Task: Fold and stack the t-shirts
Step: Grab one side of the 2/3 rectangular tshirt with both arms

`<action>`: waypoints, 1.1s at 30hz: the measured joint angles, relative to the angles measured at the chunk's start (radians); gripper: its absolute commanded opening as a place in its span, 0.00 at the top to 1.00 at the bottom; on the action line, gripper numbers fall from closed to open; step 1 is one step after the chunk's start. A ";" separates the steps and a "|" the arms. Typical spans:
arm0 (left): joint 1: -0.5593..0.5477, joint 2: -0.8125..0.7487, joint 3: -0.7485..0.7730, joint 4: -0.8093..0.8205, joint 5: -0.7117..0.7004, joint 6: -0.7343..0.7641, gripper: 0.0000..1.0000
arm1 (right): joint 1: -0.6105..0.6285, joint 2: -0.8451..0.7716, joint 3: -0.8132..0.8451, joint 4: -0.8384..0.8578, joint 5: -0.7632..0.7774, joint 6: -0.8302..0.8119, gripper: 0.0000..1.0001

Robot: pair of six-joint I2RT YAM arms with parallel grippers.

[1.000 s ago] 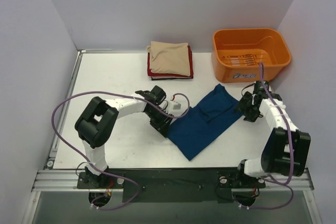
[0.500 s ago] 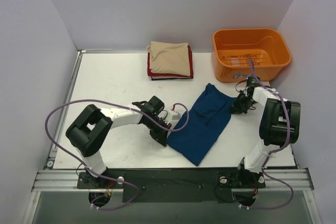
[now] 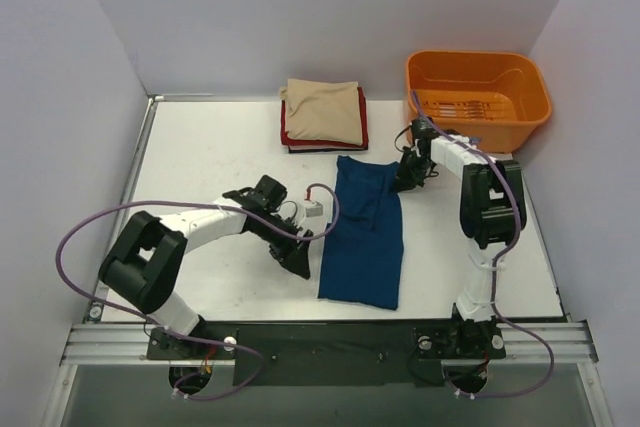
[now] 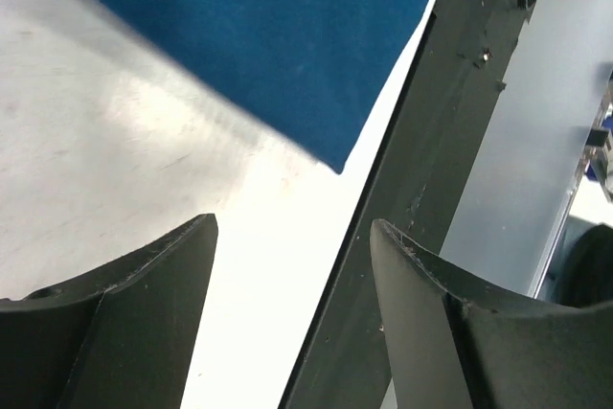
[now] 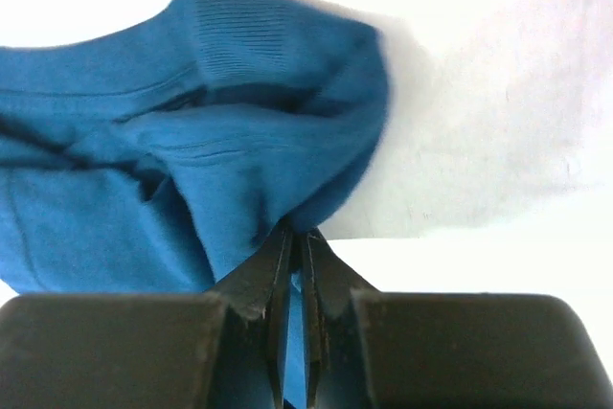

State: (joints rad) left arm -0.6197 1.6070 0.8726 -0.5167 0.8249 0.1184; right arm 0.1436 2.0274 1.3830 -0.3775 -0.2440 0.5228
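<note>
The job looks partway through, judging by how things lie. The left jaws stand open and empty, low over the worktop (image 3: 200,157). Just to their right lies the lower left corner of the blue t-shirt (image 3: 362,237), near them but not touching. Well beyond those jaws, toward the back wall, sits a stack of folded t-shirts (image 3: 322,112), beige on top of red and something dark, so those seem finished. The blue t-shirt stretches as a long narrow strip from beside the left jaws up to the right jaws, which are closed on its far right corner by the collar. It appears folded lengthwise but not yet crosswise, and it has yet to join the stack. Behind and to the right of the right jaws is an orange tub (image 3: 430,122), apart from the cloth. Only the overhead view gives the strip's whole outline and the stack. The left wrist view adds a clear gap between the spread jaws, the blue t-shirt's corner (image 4: 268,35) ahead of them, and the black base rail (image 4: 421,141) to one side. The right wrist view shows the pinch closely: a bunched fold of the blue t-shirt (image 5: 144,141) sits between the shut tips, with the ribbed collar (image 5: 259,35) just ahead.
</note>
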 measured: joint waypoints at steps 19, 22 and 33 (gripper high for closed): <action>-0.298 -0.048 0.130 -0.146 -0.182 0.185 0.25 | 0.034 0.090 0.264 -0.309 0.166 -0.171 0.48; -0.404 -0.034 0.183 -0.168 -0.251 0.243 0.25 | 0.034 -0.021 0.231 -0.308 0.170 -0.188 0.40; -0.512 0.028 0.182 -0.084 -0.486 0.384 0.28 | -0.006 -0.646 -0.201 -0.283 0.034 -0.165 0.39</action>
State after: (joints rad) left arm -1.1316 1.6348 1.0550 -0.6003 0.3389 0.5026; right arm 0.1379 1.3811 1.1816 -0.6601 -0.2104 0.3580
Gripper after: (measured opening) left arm 0.750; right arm 0.614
